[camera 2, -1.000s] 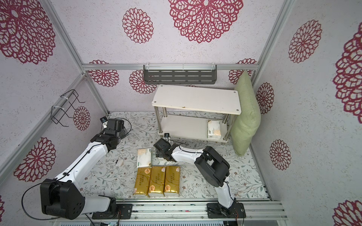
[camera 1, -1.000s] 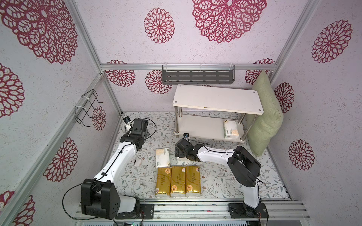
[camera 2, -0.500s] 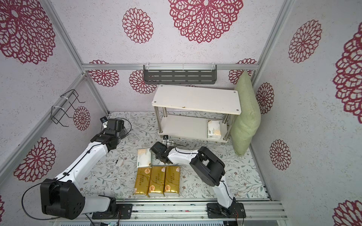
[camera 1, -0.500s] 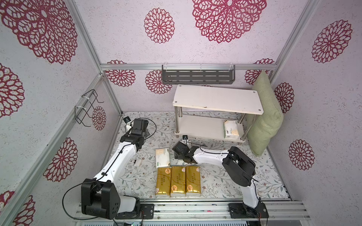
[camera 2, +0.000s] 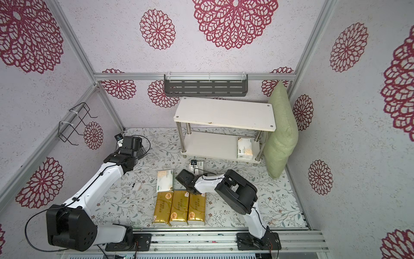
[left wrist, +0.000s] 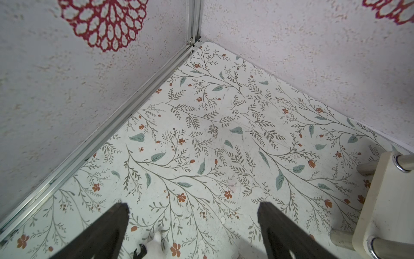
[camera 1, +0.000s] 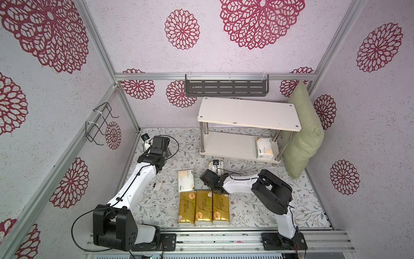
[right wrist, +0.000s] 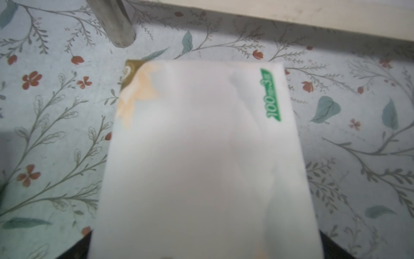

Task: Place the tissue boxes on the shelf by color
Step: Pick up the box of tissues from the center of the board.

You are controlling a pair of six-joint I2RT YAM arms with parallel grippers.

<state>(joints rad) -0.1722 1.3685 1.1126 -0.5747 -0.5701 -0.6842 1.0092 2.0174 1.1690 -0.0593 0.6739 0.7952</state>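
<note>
Three gold tissue boxes (camera 1: 203,207) lie side by side near the front edge. One white tissue box (camera 1: 186,183) lies just behind them. Another (camera 1: 264,148) rests on the lower board of the shelf (camera 1: 246,112). A third white tissue box (right wrist: 201,134) lies on the floor in front of the shelf, and only its green-printed end (camera 1: 220,165) shows from above. My right gripper (camera 1: 214,170) stands open, with its jaws on either side of that box. Its fingertips are hidden by it. My left gripper (left wrist: 192,208) hangs open and empty over bare floor near the back left corner.
A green pillow (camera 1: 302,139) leans against the right wall beside the shelf. Above and behind the shelf, a grey slotted rack (camera 1: 226,86) hangs on the back wall. A black wire rack (camera 1: 98,123) is on the left wall. A small pale lump (camera 1: 158,186) lies by the left arm.
The right arm's elbow swung left and its wrist drew slightly toward the front, still over the white box. The left arm has not moved.
</note>
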